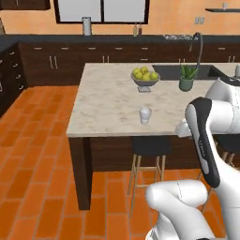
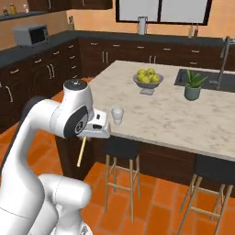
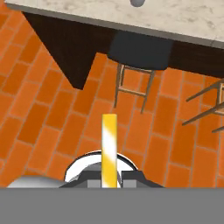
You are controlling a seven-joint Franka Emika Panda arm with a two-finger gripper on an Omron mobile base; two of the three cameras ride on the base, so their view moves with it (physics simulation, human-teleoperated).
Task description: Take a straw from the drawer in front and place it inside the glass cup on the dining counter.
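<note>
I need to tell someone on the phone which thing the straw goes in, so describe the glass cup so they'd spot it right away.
Find the big beige marble dining counter in the middle of the kitchen. Near its front edge, above a black stool, stands the glass cup: a short, clear, whitish tumbler, alone. It is far smaller than the grey fruit bowl and green plant pot farther back.
</note>
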